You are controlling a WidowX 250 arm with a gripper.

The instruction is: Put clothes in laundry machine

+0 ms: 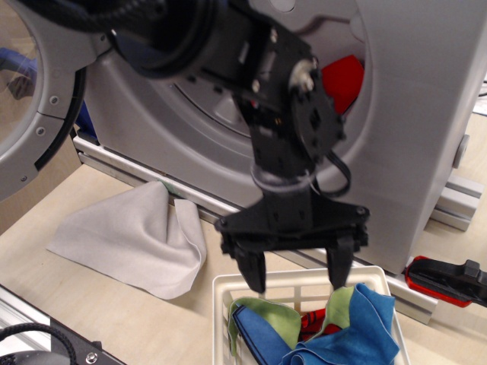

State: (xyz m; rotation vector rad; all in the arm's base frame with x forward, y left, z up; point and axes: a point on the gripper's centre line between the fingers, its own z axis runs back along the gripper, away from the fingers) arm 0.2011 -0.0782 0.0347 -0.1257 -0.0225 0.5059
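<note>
A pale wooden tabletop (99, 304) fronts the light-grey laundry machine (426, 129), its door (30, 91) swung aside so the drum is reachable; a red cloth (344, 80) already lies inside. Below the porthole, the gripper (295, 277) hovers over the white basket (228, 293), jaws spread wide and empty, apparently positioned to pick from the green cloth (266, 315) and blue cloth (358, 331).

A robotics lab: a mock-up laundry machine (426, 114) sits on aluminium framing rails (449, 199) across a pale wooden table (114, 312), held by a red clamp (445, 280) at lower right.
</note>
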